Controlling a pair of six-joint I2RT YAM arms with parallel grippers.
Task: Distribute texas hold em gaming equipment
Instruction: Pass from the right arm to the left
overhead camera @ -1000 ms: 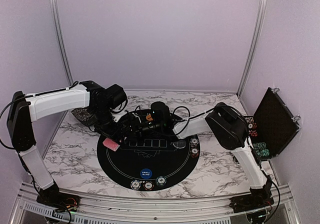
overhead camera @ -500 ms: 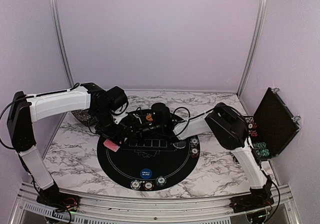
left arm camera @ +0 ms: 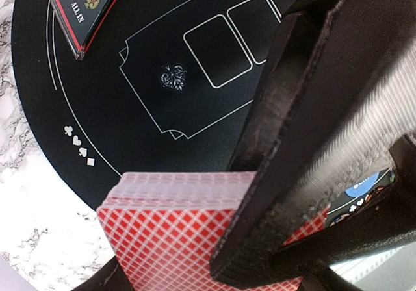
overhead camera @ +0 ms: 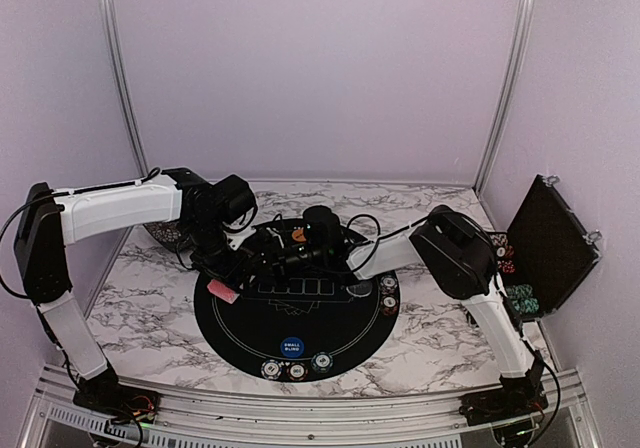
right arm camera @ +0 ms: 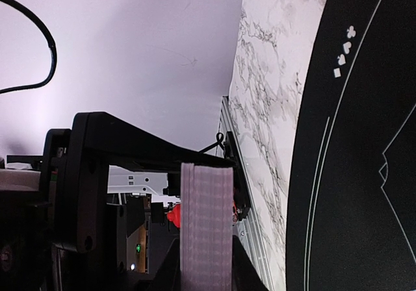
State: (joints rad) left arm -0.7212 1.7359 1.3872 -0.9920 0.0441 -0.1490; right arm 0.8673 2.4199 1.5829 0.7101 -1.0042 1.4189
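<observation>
A deck of red-backed playing cards (left arm camera: 169, 232) is held over the left part of the round black mat (overhead camera: 300, 318). My left gripper (overhead camera: 243, 258) is shut on the deck's sides, seen low in the left wrist view (left arm camera: 195, 268). My right gripper (overhead camera: 270, 256) meets it from the right. One of its black fingers (left arm camera: 305, 128) lies across the deck's back. In the right wrist view the deck's edge (right arm camera: 207, 226) stands between the right gripper's fingers (right arm camera: 207, 271). The deck's red back shows over the mat's left rim. The black triangular ALL IN marker (left arm camera: 88, 8) lies on the mat.
Three striped chips (overhead camera: 296, 370) and a blue button (overhead camera: 291, 347) sit at the mat's near edge. Two chips (overhead camera: 388, 294) lie at its right, and an orange button (overhead camera: 297, 235) lies at the back. The open black chip case (overhead camera: 548, 246) stands at the far right.
The left arm has shifted very slightly. Both grippers stay together on the deck, which has moved very slightly with the left arm.
</observation>
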